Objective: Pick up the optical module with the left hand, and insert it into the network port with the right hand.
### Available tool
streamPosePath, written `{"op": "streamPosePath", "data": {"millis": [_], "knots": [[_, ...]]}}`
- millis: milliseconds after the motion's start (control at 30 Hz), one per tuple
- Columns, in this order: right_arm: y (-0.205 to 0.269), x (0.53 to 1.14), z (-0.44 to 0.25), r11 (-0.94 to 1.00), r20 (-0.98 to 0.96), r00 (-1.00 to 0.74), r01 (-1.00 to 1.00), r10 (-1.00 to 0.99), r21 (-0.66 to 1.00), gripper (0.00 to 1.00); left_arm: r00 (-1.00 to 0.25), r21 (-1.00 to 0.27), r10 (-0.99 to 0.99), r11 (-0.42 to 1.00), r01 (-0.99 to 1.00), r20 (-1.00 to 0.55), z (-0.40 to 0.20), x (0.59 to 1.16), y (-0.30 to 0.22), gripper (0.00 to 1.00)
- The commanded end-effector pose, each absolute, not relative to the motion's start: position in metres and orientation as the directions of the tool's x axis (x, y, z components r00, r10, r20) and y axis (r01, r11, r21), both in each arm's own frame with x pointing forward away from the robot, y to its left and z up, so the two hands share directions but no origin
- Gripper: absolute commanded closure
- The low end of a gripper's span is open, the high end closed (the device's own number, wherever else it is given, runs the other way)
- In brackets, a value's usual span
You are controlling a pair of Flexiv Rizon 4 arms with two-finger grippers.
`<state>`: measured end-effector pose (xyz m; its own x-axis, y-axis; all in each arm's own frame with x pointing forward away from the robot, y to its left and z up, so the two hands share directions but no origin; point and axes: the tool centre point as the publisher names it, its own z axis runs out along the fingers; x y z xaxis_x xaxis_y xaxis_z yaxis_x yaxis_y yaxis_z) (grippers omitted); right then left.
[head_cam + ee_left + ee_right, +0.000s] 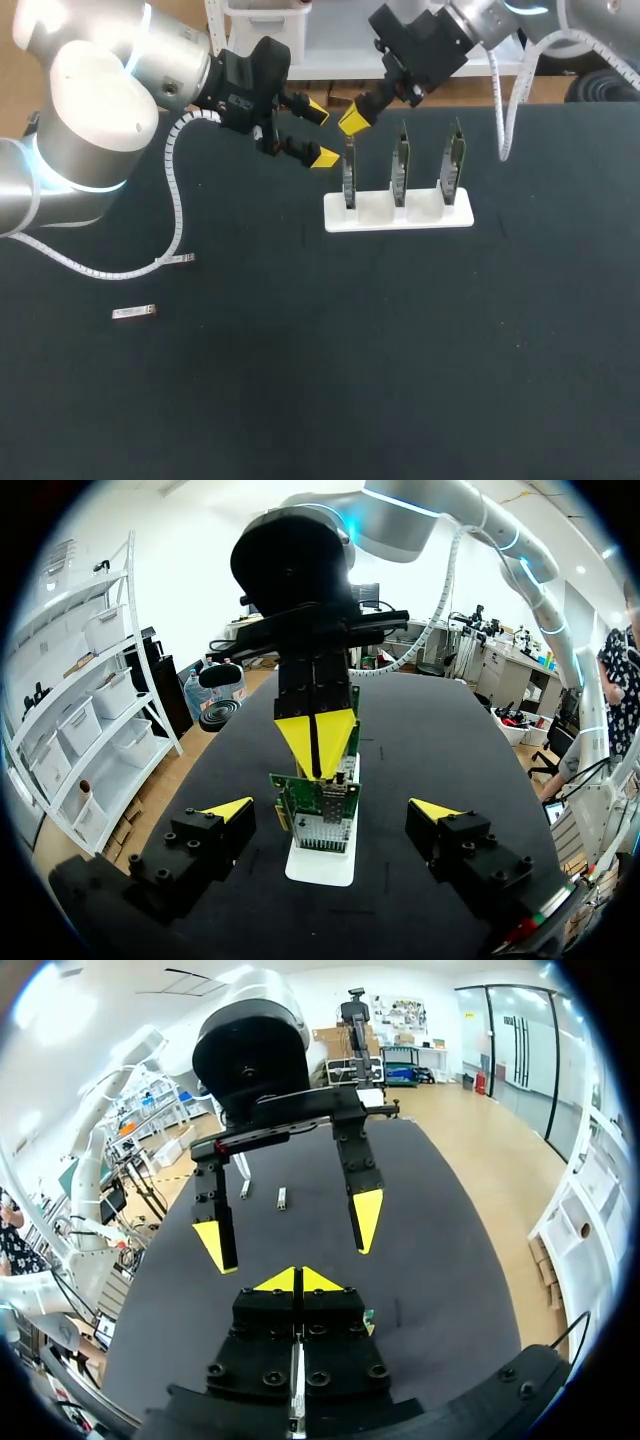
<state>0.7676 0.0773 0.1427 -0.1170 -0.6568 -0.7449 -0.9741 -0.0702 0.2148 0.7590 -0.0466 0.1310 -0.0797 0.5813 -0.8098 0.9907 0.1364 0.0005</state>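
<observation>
Two small silver optical modules lie on the black table, one [133, 313] near my left arm's base and another [184, 260] a little beyond it; the right wrist view shows them [282, 1197] far ahead. My left gripper [321, 133] is open and empty, just left of the first green network card [349, 172]. In the left wrist view that card [322, 825] stands ahead of the left gripper [330, 810], between its spread fingers. My right gripper [352, 118] is shut, its joined yellow tips [316, 742] just above the same card's top edge. I see nothing held in it.
A white stand [400, 215] at the back middle holds three upright green cards in a row. A white cable [178, 215] hangs off my left arm down to the table.
</observation>
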Motion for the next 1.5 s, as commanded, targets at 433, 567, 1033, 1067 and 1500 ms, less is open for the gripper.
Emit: {"op": "streamPosePath", "data": {"millis": [433, 567, 1033, 1067, 1500], "knots": [[0.061, 0.764, 0.167, -0.047, -0.801, -0.115, -0.983, -0.587, 0.176, 1.0, -0.083, -0.002, 0.586, 0.137, 0.991, -0.806, 0.131, 0.76, -0.048, 0.0], [0.045, 0.762, 0.173, -0.02, -0.804, -0.124, -0.986, -0.582, 0.167, 1.0, -0.083, -0.002, 0.586, 0.137, 0.991, -0.806, 0.131, 0.76, -0.048, 0.0], [-0.013, 0.755, 0.178, 0.023, -0.804, -0.158, -0.984, -0.573, 0.177, 1.0, -0.083, -0.002, 0.586, 0.137, 0.991, -0.806, 0.131, 0.76, -0.048, 0.0], [-0.015, 0.754, 0.177, 0.017, -0.805, -0.157, -0.983, -0.572, 0.18, 1.0, -0.083, -0.002, 0.586, 0.137, 0.991, -0.806, 0.131, 0.76, -0.048, 0.0], [-0.032, 0.756, 0.165, -0.016, -0.789, -0.168, -0.975, -0.591, 0.22, 1.0, -0.083, -0.002, 0.586, 0.137, 0.991, -0.806, 0.131, 0.76, -0.048, 0.0]]}}
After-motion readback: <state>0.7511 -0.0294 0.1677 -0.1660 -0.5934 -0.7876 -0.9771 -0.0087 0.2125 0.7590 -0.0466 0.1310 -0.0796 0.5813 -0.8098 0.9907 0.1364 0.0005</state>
